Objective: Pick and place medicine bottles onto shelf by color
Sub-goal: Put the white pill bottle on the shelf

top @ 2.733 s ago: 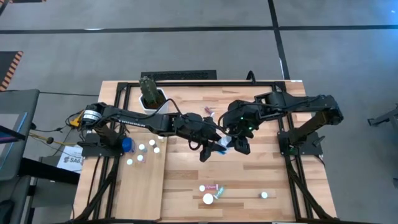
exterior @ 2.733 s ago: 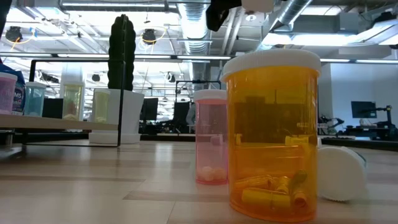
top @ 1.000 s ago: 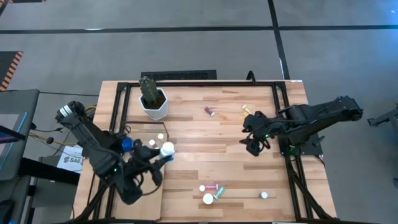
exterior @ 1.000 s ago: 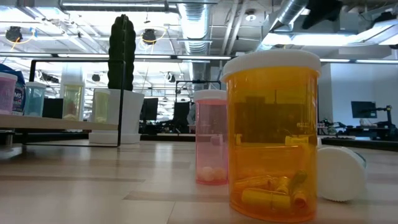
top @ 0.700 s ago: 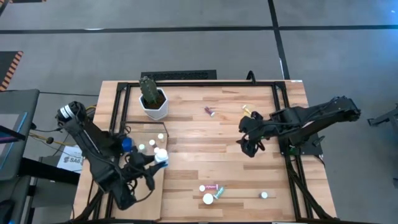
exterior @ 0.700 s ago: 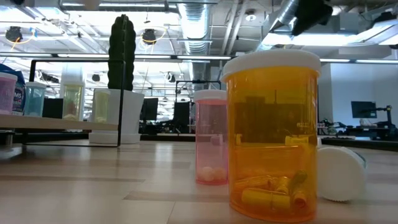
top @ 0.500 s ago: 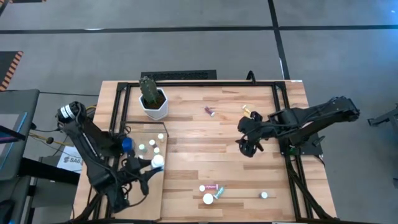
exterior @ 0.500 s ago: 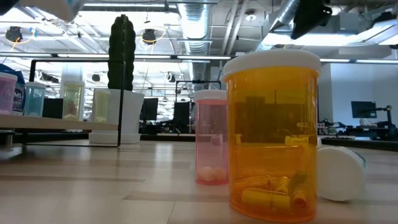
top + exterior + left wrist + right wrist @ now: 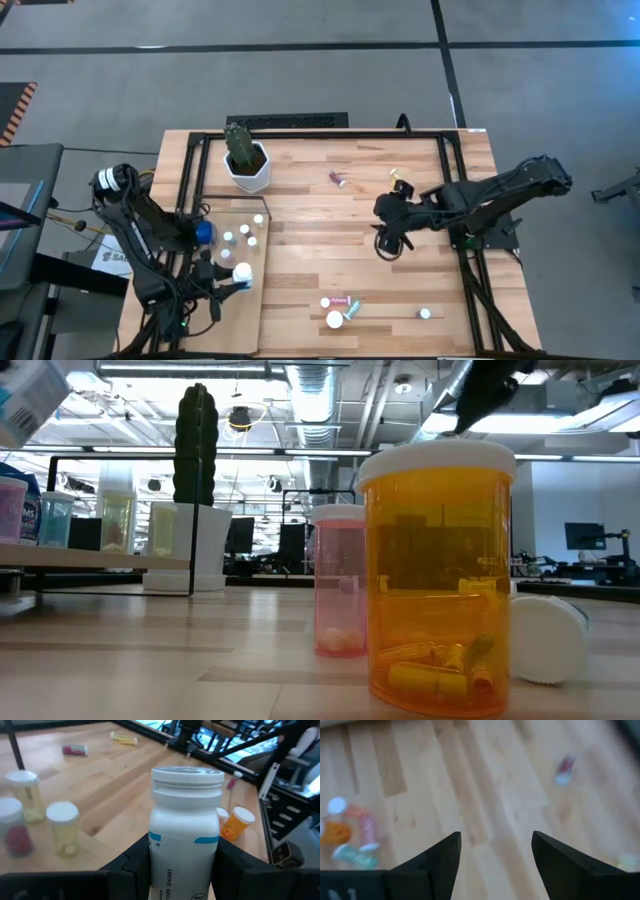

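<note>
Standing closest to the low camera, an amber bottle (image 9: pixel 438 575) with a white cap is resting upright on the tabletop (image 9: pixel 330 250), a pink bottle (image 9: pixel 340 580) is standing just behind it, and a white-capped bottle (image 9: pixel 548 638) is lying on its side beside it. Taking the shelf (image 9: pixel 232 310), the pale board on the left part of the tabletop, as the landmark: the left gripper (image 9: pixel 228 282) is hovering over the shelf, its fingers (image 9: pixel 136 861) pinching a white bottle with a blue label stripe (image 9: pixel 185 827) upright between them, cap up. Toward the far end of the shelf, a small cluster of capped bottles (image 9: pixel 240 235) is standing upright, with a blue-capped one (image 9: pixel 204 232) at its left edge. To the right of the shelf, near the front edge of the tabletop, a loose group of bottles (image 9: pixel 340 310) is lying and standing together, with one more white cap (image 9: pixel 425 313) farther right. The right gripper (image 9: pixel 388 240) is hanging above the bare tabletop well to the right of the shelf, its fingers (image 9: pixel 437 865) spread wide with nothing between them. Beyond the shelf's far end, a white pot holding a cactus (image 9: pixel 245 160) is standing, and three small bottles (image 9: pixel 338 179) (image 9: pixel 397 176) are lying farther right of it.
</note>
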Robot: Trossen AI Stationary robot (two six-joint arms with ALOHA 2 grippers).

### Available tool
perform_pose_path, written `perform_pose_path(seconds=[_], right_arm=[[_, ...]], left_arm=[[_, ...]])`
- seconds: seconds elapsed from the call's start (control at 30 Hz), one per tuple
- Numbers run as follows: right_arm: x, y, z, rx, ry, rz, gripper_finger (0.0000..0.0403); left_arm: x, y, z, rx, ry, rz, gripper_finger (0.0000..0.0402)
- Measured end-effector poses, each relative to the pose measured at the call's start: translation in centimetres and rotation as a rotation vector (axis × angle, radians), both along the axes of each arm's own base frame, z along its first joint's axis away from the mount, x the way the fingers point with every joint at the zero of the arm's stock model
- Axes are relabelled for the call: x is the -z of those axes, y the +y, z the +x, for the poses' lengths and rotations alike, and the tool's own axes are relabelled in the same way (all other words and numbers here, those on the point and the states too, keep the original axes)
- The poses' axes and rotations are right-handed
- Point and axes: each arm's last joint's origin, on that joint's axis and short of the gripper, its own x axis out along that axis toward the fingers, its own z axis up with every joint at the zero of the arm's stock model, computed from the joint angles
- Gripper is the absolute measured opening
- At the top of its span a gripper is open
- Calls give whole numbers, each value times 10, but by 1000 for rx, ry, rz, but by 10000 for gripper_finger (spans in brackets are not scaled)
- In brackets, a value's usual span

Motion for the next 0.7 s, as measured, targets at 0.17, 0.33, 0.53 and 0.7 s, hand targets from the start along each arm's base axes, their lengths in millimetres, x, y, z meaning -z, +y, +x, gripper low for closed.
perform_pose_path(seconds=[0.17, 0.33, 0.53, 0.7], right_arm=[[-3, 11, -5, 34, -77, -196, 265], [22, 17, -19, 172, -125, -290, 265], [65, 19, -33, 268, -120, -242, 265], [104, 16, -44, 394, -145, -154, 265]], left_arm=[[16, 2, -9, 44, -16, 2, 131], [19, 2, -13, 75, -11, 33, 131], [19, -1, -14, 104, 13, 47, 131], [19, -2, -14, 106, 17, 32, 131]])
